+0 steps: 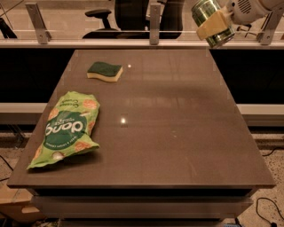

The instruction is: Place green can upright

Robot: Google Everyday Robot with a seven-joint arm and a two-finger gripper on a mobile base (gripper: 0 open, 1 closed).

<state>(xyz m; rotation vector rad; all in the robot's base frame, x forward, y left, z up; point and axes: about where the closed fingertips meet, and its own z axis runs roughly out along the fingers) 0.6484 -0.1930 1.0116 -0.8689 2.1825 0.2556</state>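
Observation:
The green can (209, 13) hangs in the air at the top right, above the table's far right corner. It is tilted, with one shiny silver end facing up and to the left. My gripper (215, 23) is shut on the green can, one pale finger pad (214, 25) lying across its side. The white arm reaches in from the upper right edge.
A brown table (177, 133) fills the view. A large green snack bag (66, 128) lies near its left edge. A yellow sponge with a green top (104, 71) sits at the far left. A railing and office chairs stand behind the table.

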